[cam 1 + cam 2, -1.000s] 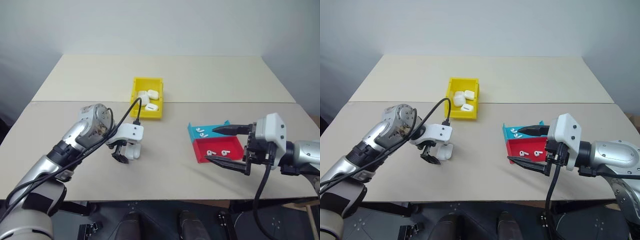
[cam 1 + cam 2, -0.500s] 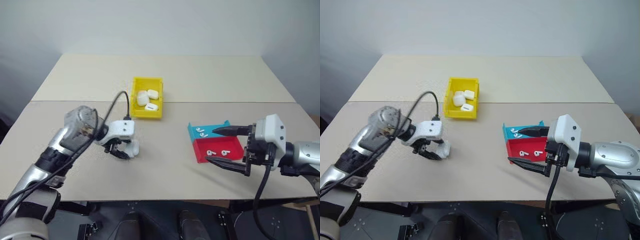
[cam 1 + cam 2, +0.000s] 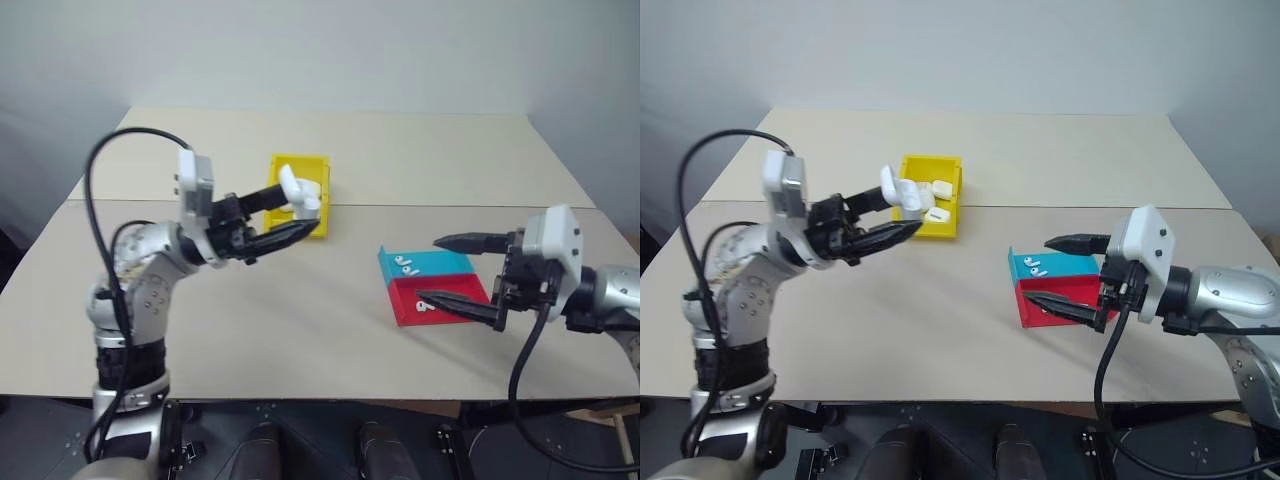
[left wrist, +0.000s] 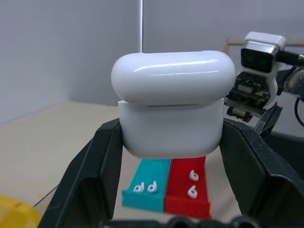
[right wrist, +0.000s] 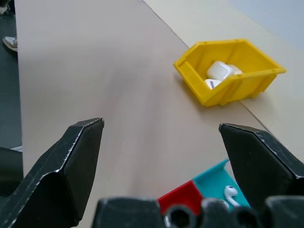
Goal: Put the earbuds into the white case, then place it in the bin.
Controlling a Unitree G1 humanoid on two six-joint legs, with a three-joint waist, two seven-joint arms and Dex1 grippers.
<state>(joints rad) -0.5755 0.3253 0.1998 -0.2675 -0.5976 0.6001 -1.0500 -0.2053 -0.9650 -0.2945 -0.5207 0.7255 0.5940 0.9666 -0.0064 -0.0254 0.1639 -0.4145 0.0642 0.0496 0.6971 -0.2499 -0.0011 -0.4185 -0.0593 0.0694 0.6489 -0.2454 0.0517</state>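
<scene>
My left gripper (image 3: 295,210) is shut on the white case (image 3: 297,190) and holds it up above the table, in front of the yellow bin (image 3: 312,170). In the left wrist view the case (image 4: 173,102) sits between the two black fingers (image 4: 102,166), its lid slightly off the body. Two earbuds (image 3: 405,265) lie in the blue tray (image 3: 440,263), and two more earbuds (image 4: 191,183) in the red tray (image 3: 410,310). My right gripper (image 3: 430,268) hangs open and empty over the trays.
The bin (image 5: 228,71) holds other white cases (image 5: 218,70). The blue and red trays stand side by side on the right of the beige table (image 3: 330,320). A seam runs across the table beneath the bin.
My left gripper shut on the white case on the table, then lifted it and swung to point right. The right gripper stayed open over the trays.
</scene>
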